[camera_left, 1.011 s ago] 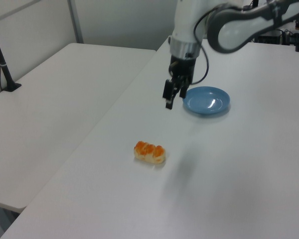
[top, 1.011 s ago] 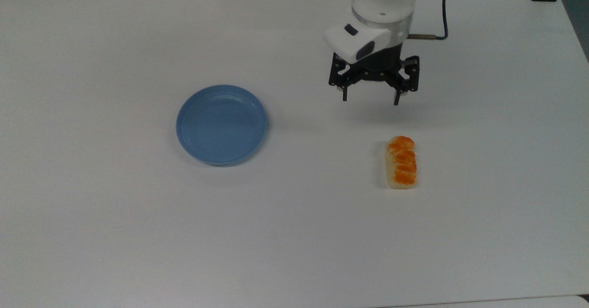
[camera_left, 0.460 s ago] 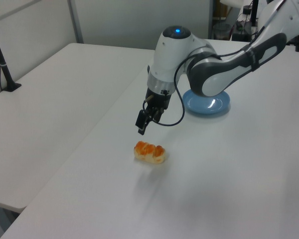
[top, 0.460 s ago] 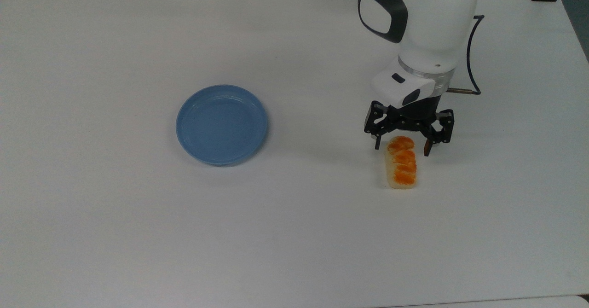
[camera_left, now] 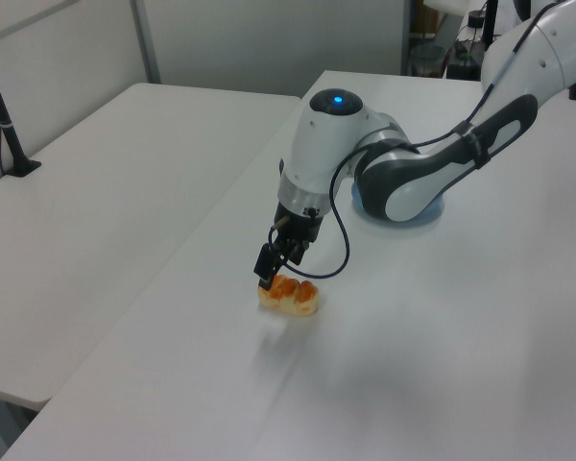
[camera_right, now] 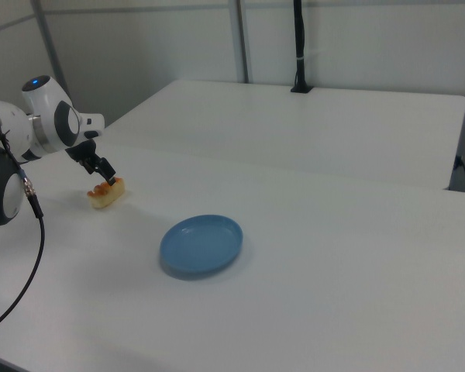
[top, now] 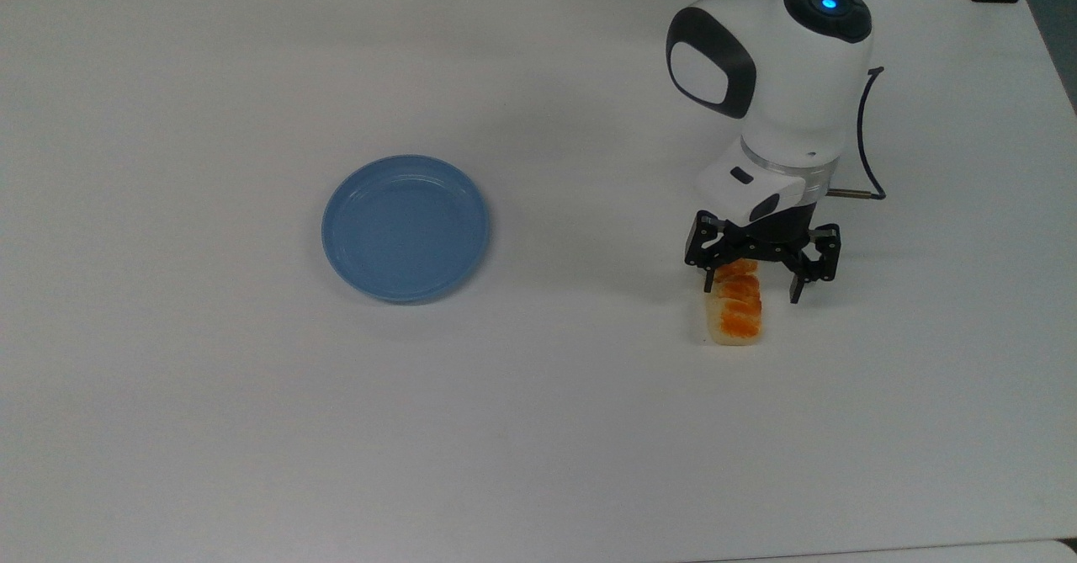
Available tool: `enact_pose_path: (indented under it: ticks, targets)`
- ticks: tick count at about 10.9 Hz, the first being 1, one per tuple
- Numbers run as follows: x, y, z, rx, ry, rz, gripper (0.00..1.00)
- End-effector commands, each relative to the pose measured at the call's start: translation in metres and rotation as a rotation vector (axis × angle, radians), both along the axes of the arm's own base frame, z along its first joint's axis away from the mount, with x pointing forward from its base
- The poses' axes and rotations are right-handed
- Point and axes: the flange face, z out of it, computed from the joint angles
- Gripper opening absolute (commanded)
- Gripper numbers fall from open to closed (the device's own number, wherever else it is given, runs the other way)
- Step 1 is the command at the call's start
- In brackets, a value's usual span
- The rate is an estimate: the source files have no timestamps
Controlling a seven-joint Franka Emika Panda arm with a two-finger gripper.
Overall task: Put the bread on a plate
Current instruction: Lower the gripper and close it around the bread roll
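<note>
Bread [top: 734,312] is lying flat on the white surface [top: 538,428], its glazed top facing up and its long axis running toward the top view's bottom edge. It is sitting well apart from the plate [top: 405,228], which is resting bare out toward the top view's left.

Over the loaf's far end the hand [top: 753,289] is now hovering, the two fingers standing spread wide above the bread's upper end and nothing gripped. A second ago this hand was hanging higher up the top view, clear of the loaf; half a second ago it was arriving at the loaf's tip; now it is sitting lower and further along the bread. The left view is showing the same thing, the hand [camera_left: 274,271] dropping down toward the loaf [camera_left: 290,295]. The bread itself is not looking shifted across those pictures.

That is suggesting the approach is nearly over and the closing squeeze is coming next. The hand is still above one end, not the middle, so it may be moving further along before it grips.
</note>
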Motion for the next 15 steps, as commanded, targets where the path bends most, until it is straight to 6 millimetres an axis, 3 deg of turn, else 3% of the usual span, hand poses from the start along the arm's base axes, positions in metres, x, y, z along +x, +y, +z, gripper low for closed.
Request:
enact_pose_path:
  ticks: [1, 4, 6, 9, 10, 11, 12, 13, 15]
  targets:
    - [-0.007, 0.007, -0.011, -0.054, 0.026, 0.032, 1.0]
    - [-0.011, 0.012, -0.014, -0.059, 0.032, 0.046, 1.0]
    - [-0.023, 0.019, -0.029, -0.096, 0.048, 0.077, 1.0]
    - [-0.026, 0.015, -0.034, -0.133, 0.084, 0.072, 0.98]
    - [-0.028, 0.013, -0.035, -0.148, 0.1, 0.069, 0.83]
    - [-0.028, 0.013, -0.035, -0.149, 0.101, 0.068, 0.54]
    - [-0.028, 0.013, -0.032, -0.147, 0.099, 0.068, 0.37]
    - [-0.027, 0.012, -0.029, -0.142, 0.098, 0.062, 0.24]
    - [-0.025, 0.008, -0.009, -0.133, 0.076, 0.051, 0.17]
